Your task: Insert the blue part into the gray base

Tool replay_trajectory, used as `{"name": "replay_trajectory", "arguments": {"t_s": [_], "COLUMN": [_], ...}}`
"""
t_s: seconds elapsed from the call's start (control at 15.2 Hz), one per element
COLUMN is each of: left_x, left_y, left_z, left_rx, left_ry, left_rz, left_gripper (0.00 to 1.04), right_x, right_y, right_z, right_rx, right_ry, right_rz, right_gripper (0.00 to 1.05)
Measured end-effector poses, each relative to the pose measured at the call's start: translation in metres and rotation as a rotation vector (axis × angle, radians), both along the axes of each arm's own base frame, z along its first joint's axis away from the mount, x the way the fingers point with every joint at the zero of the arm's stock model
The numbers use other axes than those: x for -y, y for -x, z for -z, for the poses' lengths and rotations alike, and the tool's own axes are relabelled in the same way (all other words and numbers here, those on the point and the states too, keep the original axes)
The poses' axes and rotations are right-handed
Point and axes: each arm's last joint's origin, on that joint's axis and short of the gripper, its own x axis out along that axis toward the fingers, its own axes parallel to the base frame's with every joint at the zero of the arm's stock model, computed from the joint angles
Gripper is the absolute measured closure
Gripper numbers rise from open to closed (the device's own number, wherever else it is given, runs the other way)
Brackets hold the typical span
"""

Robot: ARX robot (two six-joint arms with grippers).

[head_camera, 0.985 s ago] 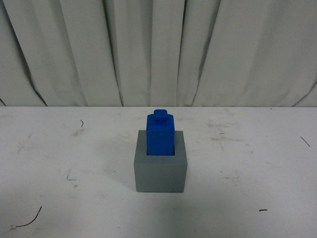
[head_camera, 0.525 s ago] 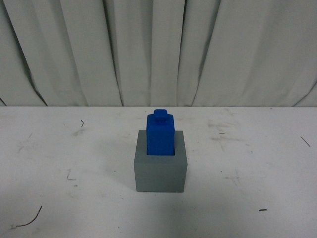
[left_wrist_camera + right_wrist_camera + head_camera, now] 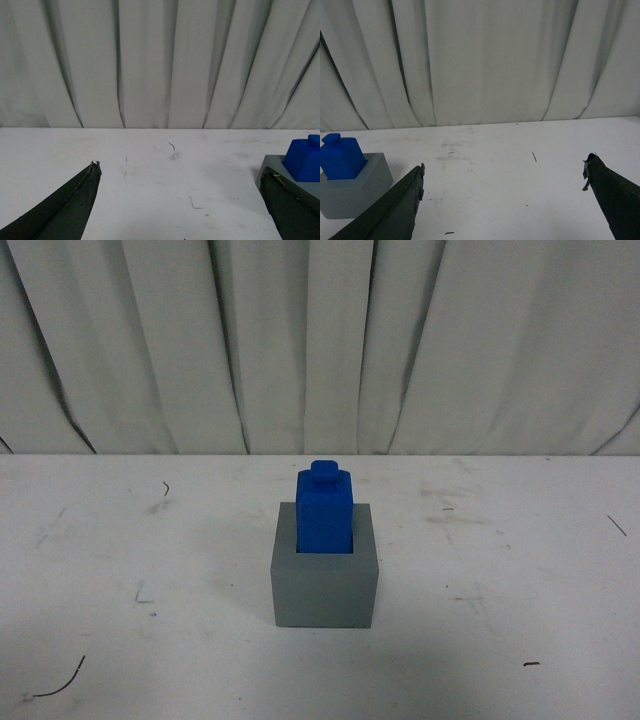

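Note:
The blue part [image 3: 325,512] stands upright in the square recess of the gray base [image 3: 324,588], its upper half and knob above the rim, at the middle of the white table in the front view. Neither arm shows in the front view. My left gripper [image 3: 180,172] is open and empty over bare table, with the gray base [image 3: 276,167] and blue part [image 3: 305,160] beside one finger. My right gripper [image 3: 504,167] is open and empty, with the gray base [image 3: 355,192] and blue part [image 3: 340,157] off to one side, apart from it.
The white table [image 3: 150,640] carries scuffs and a few small dark scraps. A pleated white curtain [image 3: 320,340] hangs behind the table's far edge.

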Motion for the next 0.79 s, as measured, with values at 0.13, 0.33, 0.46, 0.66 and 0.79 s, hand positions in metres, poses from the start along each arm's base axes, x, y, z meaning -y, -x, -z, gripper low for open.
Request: {"name": "replay_trajectory", "arguments": {"t_s": [0.13,0.33,0.46,0.66,0.79], "left_x": [0.0000,0.0000,0.0000,0.0000,0.0000], "left_y": [0.0000,0.0000,0.0000,0.0000,0.0000], "left_z": [0.0000,0.0000,0.0000,0.0000,0.0000], "left_rx": [0.000,0.000,0.000,0.000,0.000], "left_ry": [0.000,0.000,0.000,0.000,0.000], "left_rz": [0.000,0.000,0.000,0.000,0.000], "left_gripper": [0.07,0.07,0.07,0.07,0.07], "right_x": [0.0000,0.0000,0.0000,0.0000,0.0000], "right_y": [0.0000,0.0000,0.0000,0.0000,0.0000], "right_z": [0.0000,0.0000,0.0000,0.0000,0.0000], "right_rx": [0.000,0.000,0.000,0.000,0.000], "right_ry": [0.000,0.000,0.000,0.000,0.000], "right_rz": [0.000,0.000,0.000,0.000,0.000], "right_gripper": [0.06,0.06,0.06,0.06,0.06]}}
